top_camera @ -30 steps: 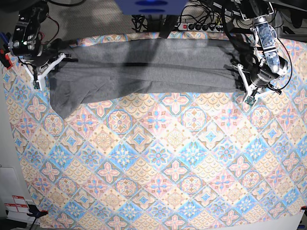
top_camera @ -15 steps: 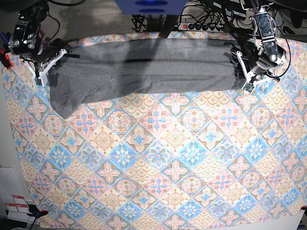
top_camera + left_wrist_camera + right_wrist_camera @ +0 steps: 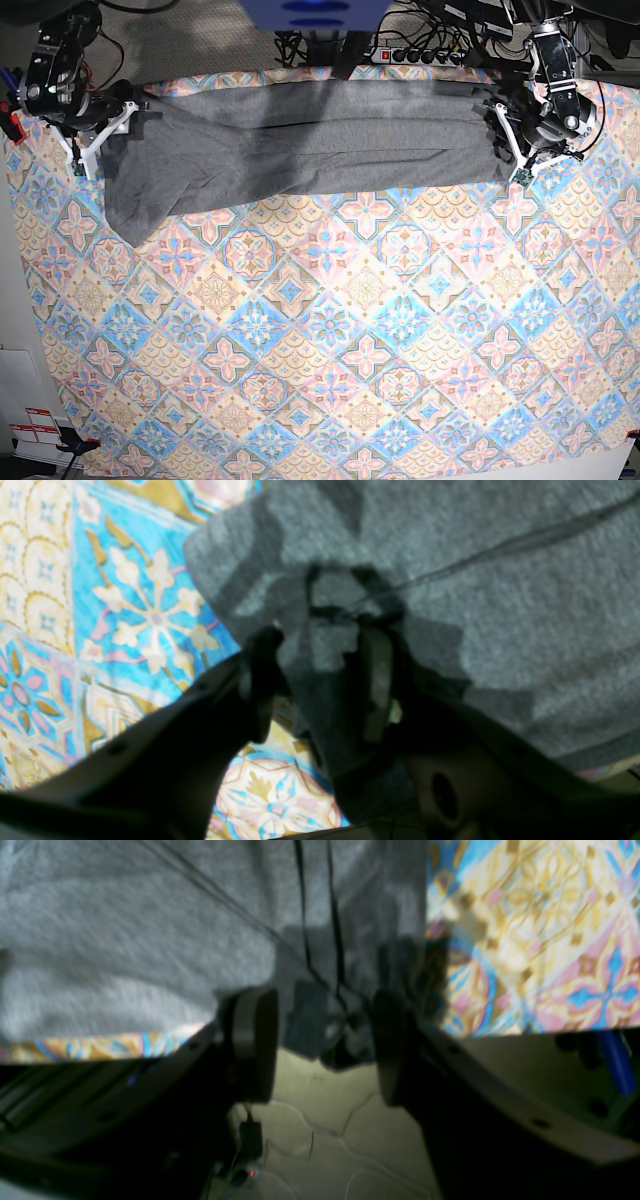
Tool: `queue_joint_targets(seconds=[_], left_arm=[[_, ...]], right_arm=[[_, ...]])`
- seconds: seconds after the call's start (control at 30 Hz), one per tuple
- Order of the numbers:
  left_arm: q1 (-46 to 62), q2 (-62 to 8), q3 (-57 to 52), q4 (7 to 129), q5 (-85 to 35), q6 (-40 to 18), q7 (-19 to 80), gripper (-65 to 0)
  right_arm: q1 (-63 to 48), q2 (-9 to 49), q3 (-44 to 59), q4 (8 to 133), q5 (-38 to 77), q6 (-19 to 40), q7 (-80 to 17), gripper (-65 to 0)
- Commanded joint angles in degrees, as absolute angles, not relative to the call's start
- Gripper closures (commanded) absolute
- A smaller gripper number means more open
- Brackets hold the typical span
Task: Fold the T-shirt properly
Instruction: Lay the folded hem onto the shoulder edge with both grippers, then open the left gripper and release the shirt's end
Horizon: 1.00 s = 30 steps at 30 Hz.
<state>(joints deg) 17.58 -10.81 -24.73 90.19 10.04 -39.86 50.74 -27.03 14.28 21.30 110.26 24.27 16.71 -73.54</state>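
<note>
Heather-grey soft cotton T-shirt folded into long band across far edge of tile-patterned tablecloth. Left gripper and right gripper at its ends, jaws apart, fabric between.

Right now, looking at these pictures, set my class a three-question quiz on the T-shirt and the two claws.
1. True or false: the T-shirt lies along the far edge of the tablecloth.
2. The left claw is: A) open, with fabric between its fingers; B) shut on bare cloth; C) away from the shirt.
3. What colour is the shirt?

Key: 1 true; 2 A; 3 grey.
</note>
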Motion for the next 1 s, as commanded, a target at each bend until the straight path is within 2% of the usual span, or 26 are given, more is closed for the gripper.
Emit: queue_joint_targets(seconds=[0.0, 0.27, 0.4, 0.57, 0.8, 0.97], left_arm=[[17.7, -11.2, -24.8, 90.2, 10.6, -40.0, 51.6, -26.6], [16.3, -10.9, -26.3, 91.2, 9.9, -40.0, 51.6, -26.8], [16.2, -7.3, -28.7, 98.1, 9.9, -40.0, 51.6, -27.0], [20.5, -5.9, -28.5, 108.1, 9.8, -40.0, 51.7, -27.0], [24.5, -5.9, -29.9, 109.6, 9.8, -40.0, 51.7, -27.0], [26.2, -2.8, -36.4, 112.7, 6.0, -40.0, 51.7, -27.0]], right_arm=[[-27.1, 15.0, 21.8, 111.2, 24.4, 16.7, -72.8, -31.8], [-25.3, 15.1, 21.8, 111.2, 24.4, 16.7, -72.9, -32.7], [-24.0, 15.1, 21.6, 111.2, 24.4, 16.7, -73.1, -32.7], [-23.1, 15.1, 21.6, 111.1, 24.4, 16.7, -73.1, -32.7], [-23.1, 15.1, 21.5, 111.0, 24.4, 16.7, -73.1, -32.7], [-23.1, 15.1, 21.5, 111.0, 24.4, 16.7, -73.1, -32.7]])
